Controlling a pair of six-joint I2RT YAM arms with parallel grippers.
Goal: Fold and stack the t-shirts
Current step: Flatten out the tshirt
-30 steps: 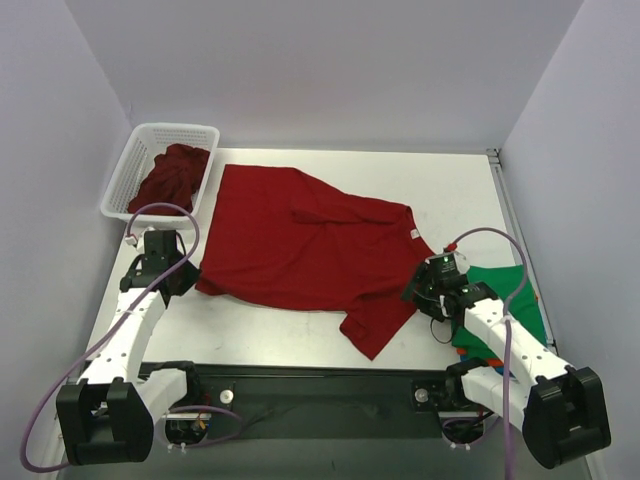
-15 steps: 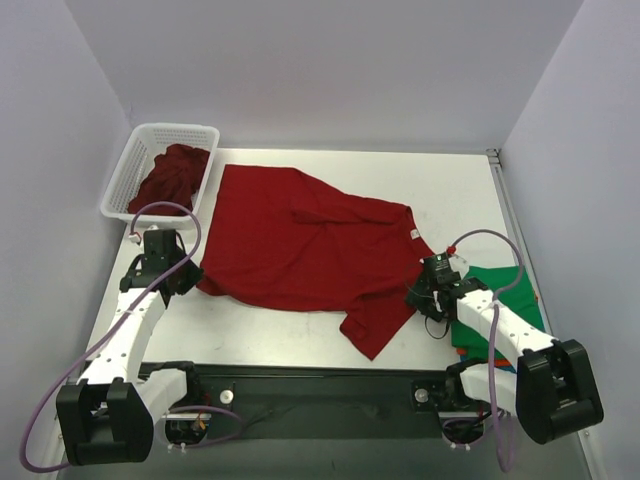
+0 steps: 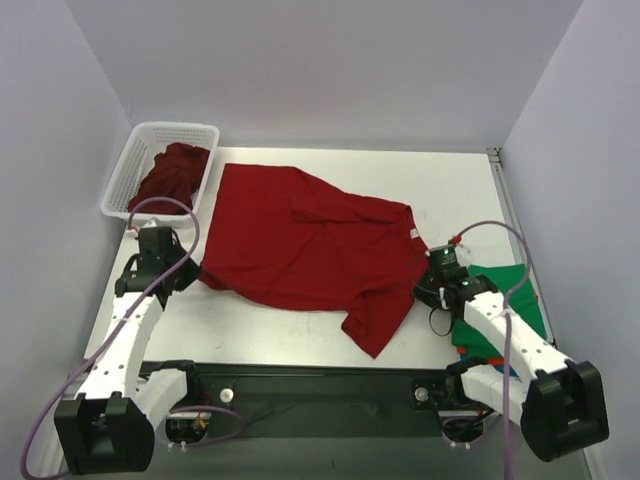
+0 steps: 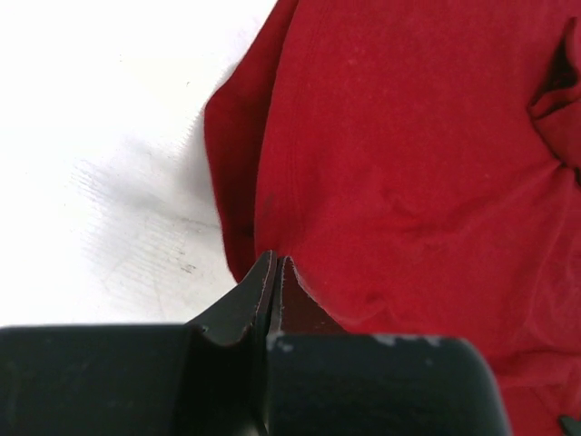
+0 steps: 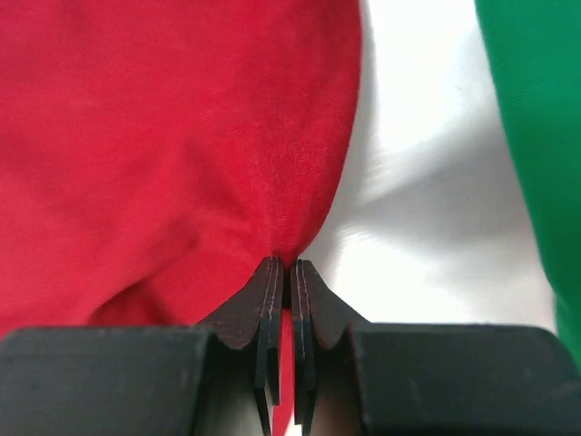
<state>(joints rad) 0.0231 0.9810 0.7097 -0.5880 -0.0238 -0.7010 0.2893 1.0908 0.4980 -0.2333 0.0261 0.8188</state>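
Closing in over the last second, the right fingers (image 5: 270,295) have gone from well apart to pinched together on the right edge of the red t-shirt (image 3: 300,240), and that arm has edged a little to the right. This t-shirt lies spread, though rumpled and partly doubled over, across the middle of the bench (image 3: 455,190). It looks like thin, limp, light cloth that will sag, stretch and drag across the bench rather than keep its shape, so it is best held by a hem or side seam, with both sides lifted together. On the wrist view a sliver of red shows between the right fingers, so the cloth's edge runs into the grip. The left fingers (image 4: 257,295) are likewise clamped tight on the t-shirt's left edge, where the cloth puckers at their tips. A green t-shirt (image 3: 515,285) lies just right of the right arm, and dark red shirts (image 3: 170,170) sit crumpled in the basket (image 3: 175,127) at the far left.
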